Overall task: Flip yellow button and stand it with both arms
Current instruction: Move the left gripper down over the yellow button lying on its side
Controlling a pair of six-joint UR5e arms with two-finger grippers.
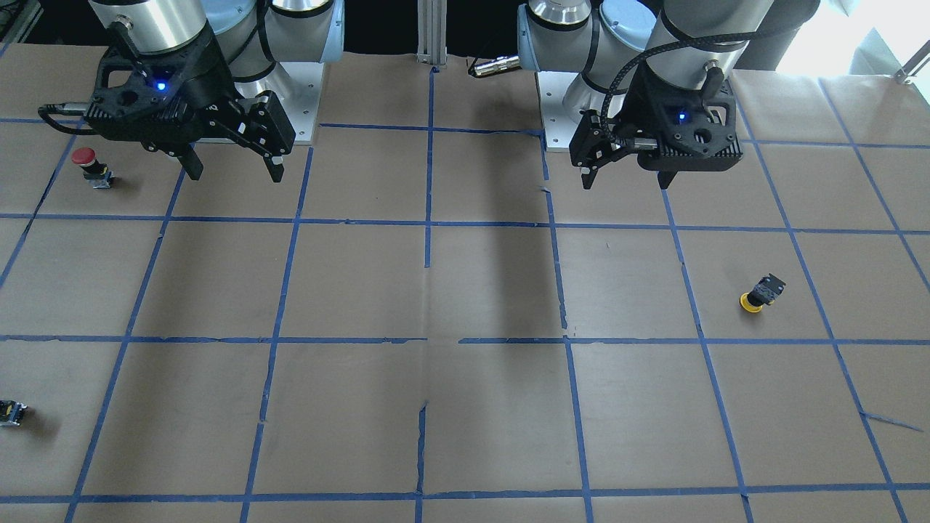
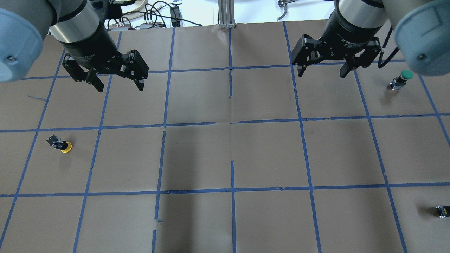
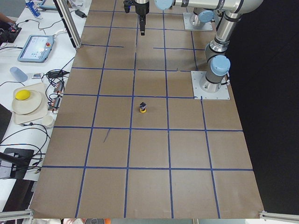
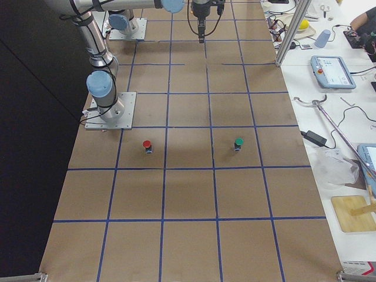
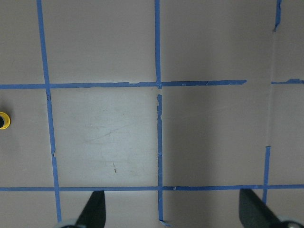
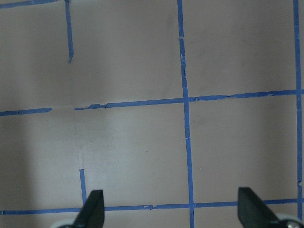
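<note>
Approach step, nothing grasped yet. Left gripper (image 2: 120,86) and right gripper (image 2: 321,73) both spread wide, empty, hovering high. Yellow button (image 2: 60,144) looks cap-down and tilted, on robot's left side, well apart from both. Next: left descends, pinches black body.

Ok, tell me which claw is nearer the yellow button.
Left. The left claw hovers short of and to the side of the yellow button; the right claw hovers far off on the opposite side.

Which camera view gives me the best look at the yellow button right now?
Overhead exterior: the yellow button shows cap and black body clearly, unobstructed. Front-facing shows it about as well. Exterior left shows it small; the left wrist view catches only its cap at the edge. Other views miss it.
</note>
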